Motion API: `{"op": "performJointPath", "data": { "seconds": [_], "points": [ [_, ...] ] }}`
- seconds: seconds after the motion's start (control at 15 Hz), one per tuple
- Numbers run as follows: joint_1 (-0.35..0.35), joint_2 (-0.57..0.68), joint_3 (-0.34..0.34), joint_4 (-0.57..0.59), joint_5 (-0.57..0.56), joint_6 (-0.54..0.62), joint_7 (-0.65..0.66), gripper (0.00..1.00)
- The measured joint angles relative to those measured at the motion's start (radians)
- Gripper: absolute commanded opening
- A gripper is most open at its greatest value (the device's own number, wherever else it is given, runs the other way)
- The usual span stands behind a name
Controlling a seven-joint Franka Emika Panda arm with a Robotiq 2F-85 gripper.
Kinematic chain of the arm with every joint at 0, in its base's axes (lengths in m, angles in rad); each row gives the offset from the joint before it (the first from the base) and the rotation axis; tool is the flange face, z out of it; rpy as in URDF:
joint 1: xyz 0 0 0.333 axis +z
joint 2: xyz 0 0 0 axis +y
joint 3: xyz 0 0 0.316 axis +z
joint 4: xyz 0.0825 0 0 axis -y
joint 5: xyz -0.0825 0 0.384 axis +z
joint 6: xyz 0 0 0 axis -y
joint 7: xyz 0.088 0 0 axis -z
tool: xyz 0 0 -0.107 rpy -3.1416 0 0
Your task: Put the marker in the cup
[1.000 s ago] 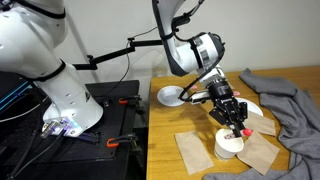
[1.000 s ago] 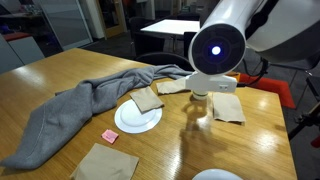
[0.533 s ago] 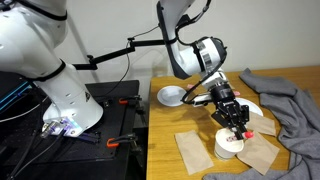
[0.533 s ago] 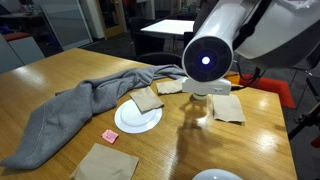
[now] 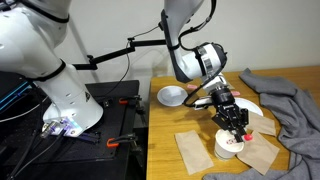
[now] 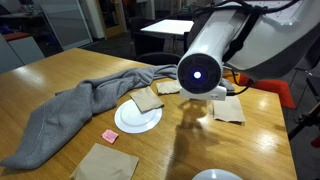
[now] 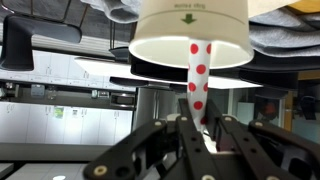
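Observation:
The white paper cup [image 5: 227, 148] stands on the wooden table between tan paper pieces. My gripper [image 5: 236, 124] hangs right over it, shut on the marker [image 5: 238, 132], a white stick with red spots. In the wrist view, which stands upside down, the marker [image 7: 199, 80] runs from between my fingers [image 7: 200, 126] to the cup's open mouth [image 7: 190, 35], its tip at or just inside the rim. In an exterior view my wrist [image 6: 201, 72] hides the cup and the marker.
A white bowl [image 5: 171, 95] sits at the table's near corner. A white plate [image 6: 138, 118] carries a tan paper piece. A grey cloth [image 6: 70, 108] lies across the table. More tan paper pieces [image 5: 192, 150] and a small red square [image 6: 110, 135] lie around.
My gripper has come down a little with the marker, closer to the cup's mouth. The arm above it has swung slightly. The cup has not moved.

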Motion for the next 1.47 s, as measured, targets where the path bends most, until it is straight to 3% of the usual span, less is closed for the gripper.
{"op": "performJointPath", "data": {
  "seconds": [0.53, 0.6, 0.67, 1.13, 1.47],
  "points": [
    [0.014, 0.060, 0.002, 0.057, 0.018, -0.015, 0.000, 0.07],
    [0.016, 0.066, 0.002, 0.066, 0.020, -0.019, 0.000, 0.45],
    [0.018, 0.071, 0.002, 0.073, 0.022, -0.022, 0.000, 0.46],
    [0.029, 0.076, 0.003, 0.110, 0.040, -0.059, 0.000, 0.97],
    [0.048, -0.015, 0.006, 0.117, 0.041, -0.111, -0.001, 1.00]
  ]
}}
